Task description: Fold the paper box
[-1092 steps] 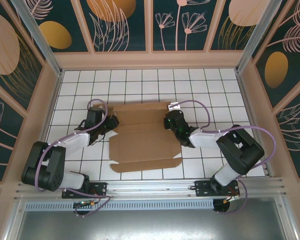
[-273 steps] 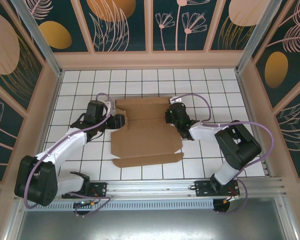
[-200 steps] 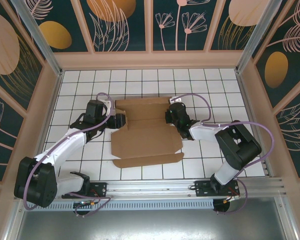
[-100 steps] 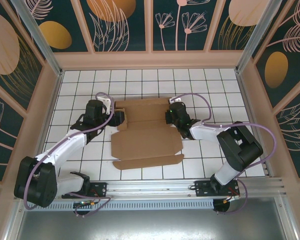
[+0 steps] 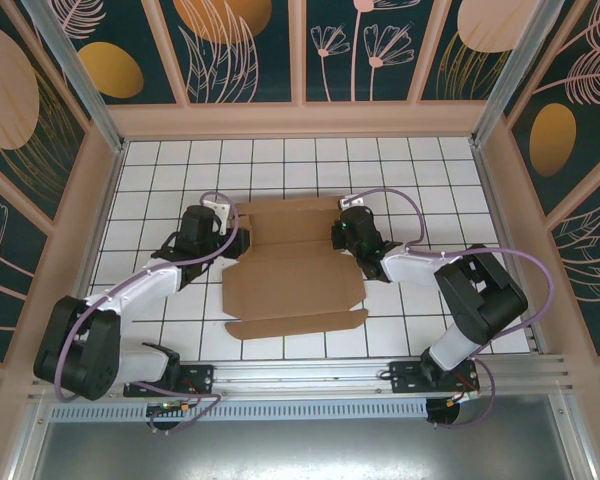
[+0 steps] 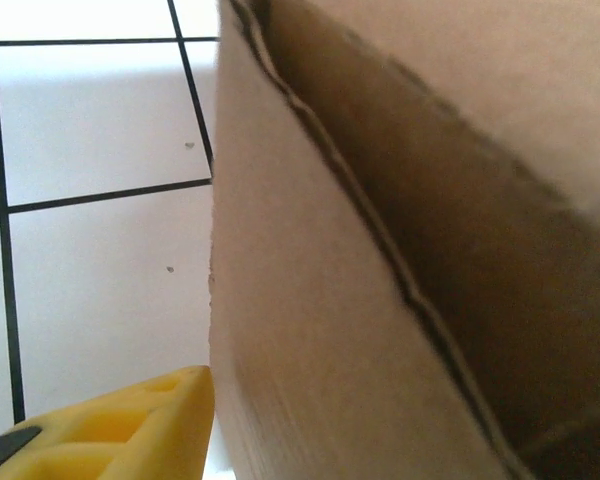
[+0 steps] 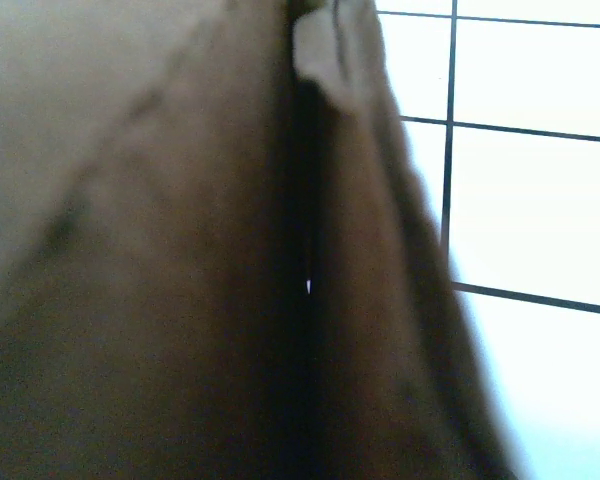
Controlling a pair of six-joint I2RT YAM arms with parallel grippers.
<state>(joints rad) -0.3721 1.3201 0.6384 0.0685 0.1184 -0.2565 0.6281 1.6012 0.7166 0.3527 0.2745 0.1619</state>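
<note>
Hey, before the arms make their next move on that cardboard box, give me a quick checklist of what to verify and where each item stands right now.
1. The paper box rests on the table, between the arms: ok.
2. The left end effector is at the box's left edge: ok.
3. Its grip on the cardboard: cannot tell; one yellow finger shows beside it.
4. The right end effector is shut at the box's right edge: ok.
5. It actually holds cardboard: cannot tell; the wrist view is blurred.
6. The near flap is folded up: not ok; it lies flat.
</note>
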